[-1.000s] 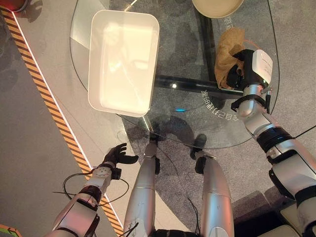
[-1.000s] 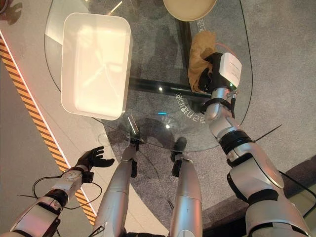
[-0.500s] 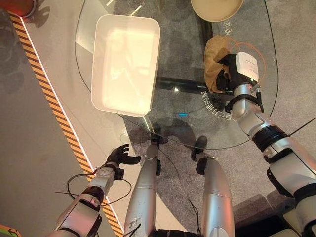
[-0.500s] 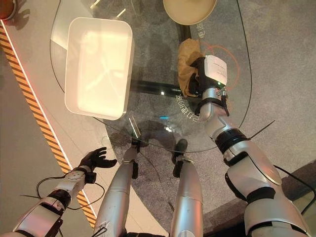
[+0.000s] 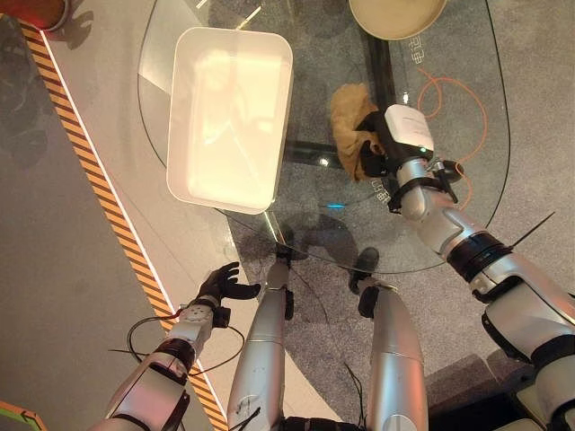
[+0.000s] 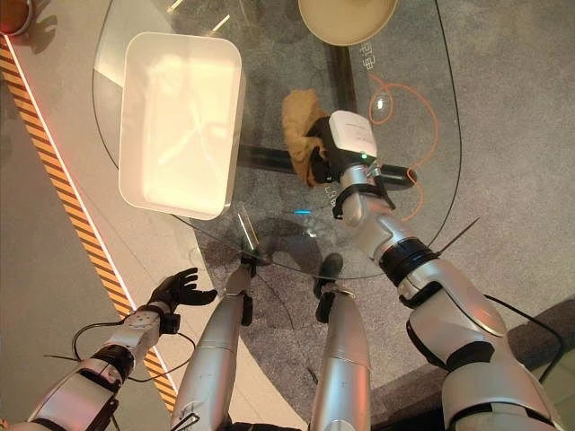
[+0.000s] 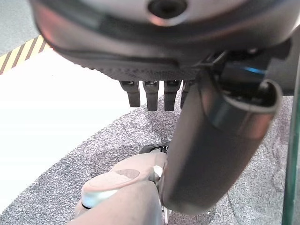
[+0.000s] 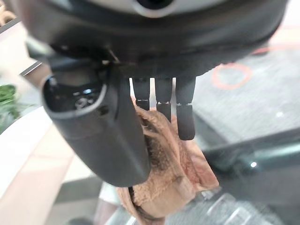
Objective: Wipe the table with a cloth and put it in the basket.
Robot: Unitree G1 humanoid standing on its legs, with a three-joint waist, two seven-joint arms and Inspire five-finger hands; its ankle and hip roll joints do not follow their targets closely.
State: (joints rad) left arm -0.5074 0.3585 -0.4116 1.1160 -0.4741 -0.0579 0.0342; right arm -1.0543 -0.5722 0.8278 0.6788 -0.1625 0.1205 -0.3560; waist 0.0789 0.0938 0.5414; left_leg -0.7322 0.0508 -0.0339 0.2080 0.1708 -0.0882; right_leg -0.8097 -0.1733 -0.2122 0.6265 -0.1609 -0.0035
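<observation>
Glass forms the round table (image 5: 449, 224) seen from above, with grey carpet and a dark crossbar of the table's frame showing through its clear top. On the glass near the middle lies a crumpled tan-brown cloth (image 5: 349, 112). The robot's right hand (image 5: 377, 148) holds the cloth's near-right part, reaching in from the right side. In the right wrist view its dark fingers (image 8: 185, 112) hang fairly straight over the bunched brown fabric (image 8: 164, 178), with the thumb alongside; the fingers grip the cloth.

To the robot's left of the cloth, just beside it but apart, stands a white rectangular basket (image 5: 193, 193) with rounded corners, a shallow plastic tub on the left part of the table. Nothing lies inside it. At the far edge of the table, past the cloth, sits a round beige bowl (image 5: 395, 22), cut off by the frame edge. An orange cord (image 5: 449, 90) loops on the glass, to the right of the cloth.

The robot's left hand (image 5: 220, 285) hangs low off the table on the left side, over the floor, near a strip of yellow and black hazard tape (image 5: 99, 189). Its fingers are spread and relaxed, holding nothing; the left wrist view shows them (image 7: 152, 96) pointing down over pale floor and grey carpet.
</observation>
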